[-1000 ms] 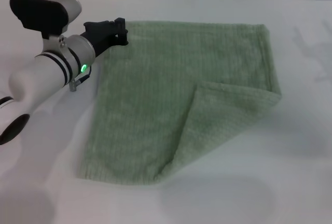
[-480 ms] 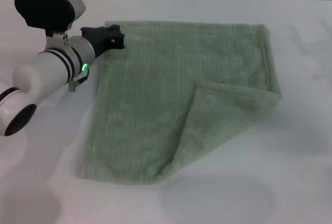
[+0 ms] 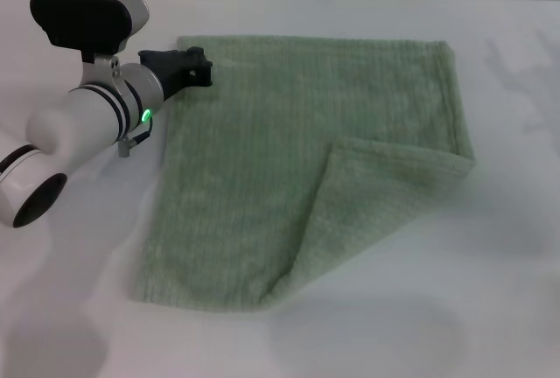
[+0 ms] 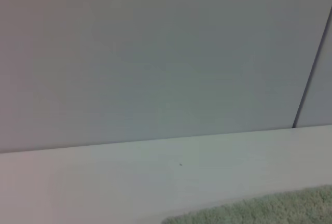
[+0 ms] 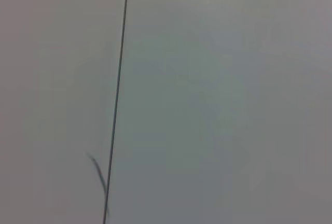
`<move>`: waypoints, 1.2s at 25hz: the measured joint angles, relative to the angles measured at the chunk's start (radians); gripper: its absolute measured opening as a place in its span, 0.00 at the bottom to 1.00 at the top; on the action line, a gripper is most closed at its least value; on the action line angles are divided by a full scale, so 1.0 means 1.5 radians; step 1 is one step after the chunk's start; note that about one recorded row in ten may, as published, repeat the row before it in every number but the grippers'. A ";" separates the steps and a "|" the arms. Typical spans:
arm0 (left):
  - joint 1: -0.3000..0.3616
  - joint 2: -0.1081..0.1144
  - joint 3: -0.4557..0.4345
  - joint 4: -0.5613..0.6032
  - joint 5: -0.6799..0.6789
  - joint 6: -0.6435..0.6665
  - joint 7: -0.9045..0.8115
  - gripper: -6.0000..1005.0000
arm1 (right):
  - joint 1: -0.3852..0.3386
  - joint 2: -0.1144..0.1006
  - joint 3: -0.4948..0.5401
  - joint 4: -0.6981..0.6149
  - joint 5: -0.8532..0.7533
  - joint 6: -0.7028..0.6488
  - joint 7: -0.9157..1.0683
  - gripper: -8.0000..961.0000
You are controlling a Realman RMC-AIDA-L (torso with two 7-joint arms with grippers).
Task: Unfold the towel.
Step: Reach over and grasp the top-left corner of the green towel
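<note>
White worktop (image 3: 516, 247), pale grey wall panels behind with a dark seam.

Towel (image 3: 262, 159) lies flat across the middle of the worktop, running from near the far edge toward the near edge. Roughly square outline; ribbing runs from far to near, square to the far edge. Far edge and left edge lie straight and flat.

Not fully open: the near-right corner is folded over onto the top face. Fold flap (image 3: 385, 194) forms a triangle, its tip pointing toward the towel's centre and the far-left corner. The crease is the long axis that matters: it runs diagonally from the right edge down to the near edge. Judgement: opening it means drawing the tip back out toward the near-right corner of the worktop, square to that crease.

Left hand (image 3: 185, 65) sits at the towel's far-left corner, fingers over the hem or touching it; it is clenched, but cannot tell whether it grips cloth. Left wrist view shows only wall, a strip of worktop and a sliver of towel edge.

Right hand is not seen in the head view; its wrist view shows only wall.

Flap lies diagonally opposite the left hand, well apart, across the whole towel. Judgement: flap sits on the right arm's side, so the right arm probably has the shorter reach.
</note>
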 joint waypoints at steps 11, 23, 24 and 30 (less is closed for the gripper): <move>0.003 -0.001 0.003 0.000 -0.001 0.000 0.002 0.00 | 0.005 0.000 0.000 0.001 0.000 0.000 0.000 0.85; 0.007 -0.001 0.005 0.011 -0.001 -0.002 -0.001 0.00 | 0.008 0.000 -0.001 0.001 0.000 0.000 0.000 0.85; 0.008 -0.001 0.005 0.011 -0.001 -0.002 -0.001 0.00 | 0.009 0.000 -0.001 0.001 0.000 0.000 0.000 0.85; 0.012 -0.001 0.005 0.011 -0.001 0.001 -0.002 0.00 | 0.010 0.000 -0.002 0.001 0.000 0.001 0.000 0.85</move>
